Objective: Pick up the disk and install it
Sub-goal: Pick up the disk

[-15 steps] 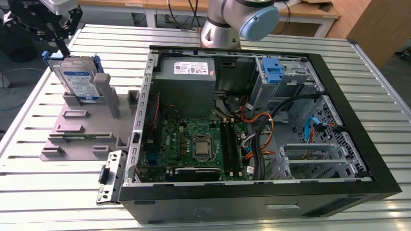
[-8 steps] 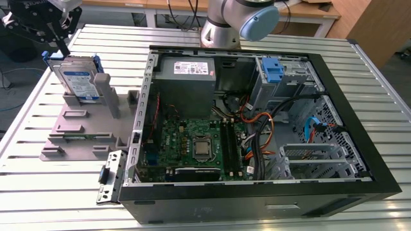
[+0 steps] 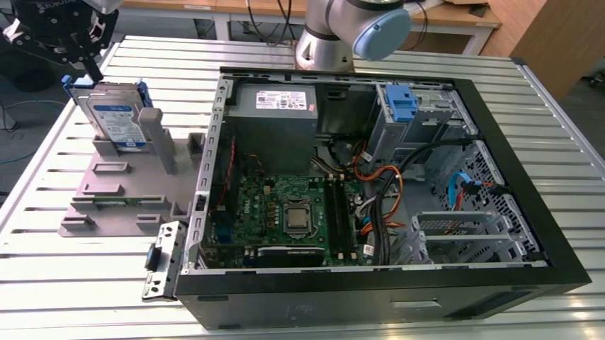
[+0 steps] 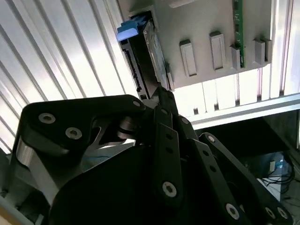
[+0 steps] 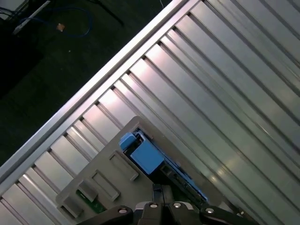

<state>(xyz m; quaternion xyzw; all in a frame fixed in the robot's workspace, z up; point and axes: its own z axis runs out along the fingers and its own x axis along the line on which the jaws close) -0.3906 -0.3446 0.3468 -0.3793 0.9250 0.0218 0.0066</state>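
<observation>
In the exterior view the disk is seen upright in a grey holder on the slatted surface, at the exterior view's left of an open computer case. The gripper is just above the disk; whether it is apart or together cannot be told. A dark floor is shown beyond the surface in the first wrist view.

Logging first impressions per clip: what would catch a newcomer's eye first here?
The open computer case dominates the exterior view's centre and right, its motherboard exposed. At the exterior view's left, the disk stands upright in a grey fixture on the slatted metal table, with the gripper close by its top edge.
</observation>
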